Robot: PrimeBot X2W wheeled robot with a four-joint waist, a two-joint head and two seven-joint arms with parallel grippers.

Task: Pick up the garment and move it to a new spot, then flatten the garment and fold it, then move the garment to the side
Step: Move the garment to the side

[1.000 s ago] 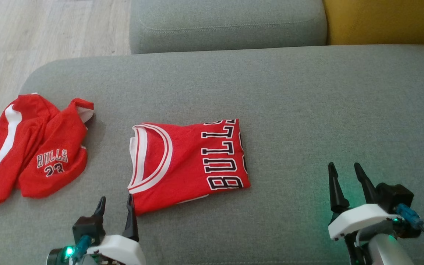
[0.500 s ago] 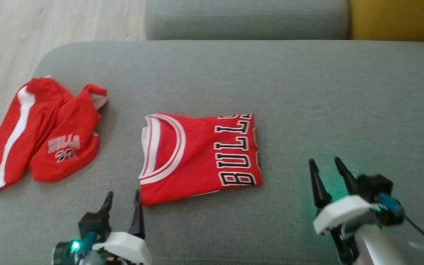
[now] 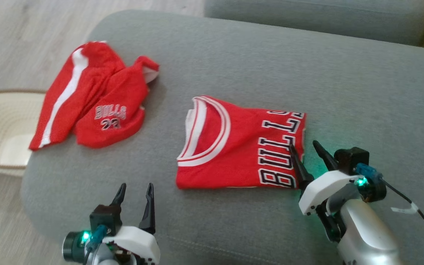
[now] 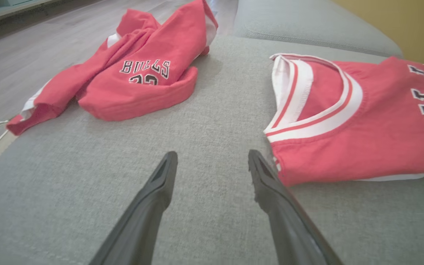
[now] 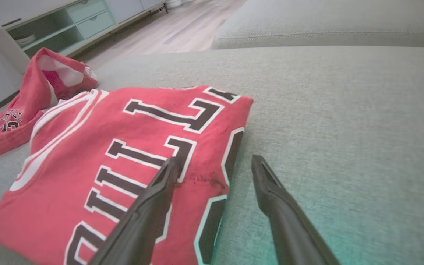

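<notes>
The jersey [image 3: 234,147] is laid out folded and flat near the middle of the grey sofa seat [image 3: 344,92]. The white-trimmed collar is turned to the left and the black "BULLS" lettering runs along its right end.

Going left to right: a cream basket [image 3: 2,125] with a brown rim is parked on the floor, right up against the seat's left edge. Next, a pair of red shorts [image 3: 98,99] with a white stripe is bunched up on the seat, one end draped over the edge towards the basket, well apart from the jersey.

The left gripper [image 3: 136,186] is held just off the jersey's lower left corner, jaws spread wide, nothing between them, only bare fabric of the seat under them.

The right gripper [image 3: 303,144] is also spread wide and holds nothing. The jersey's right edge is straddled by it, with one finger over the lettering and the other over bare seat. Whether the cloth is actually touched can't be told.

A grey back cushion [image 3: 307,18] is seen up top.
</notes>
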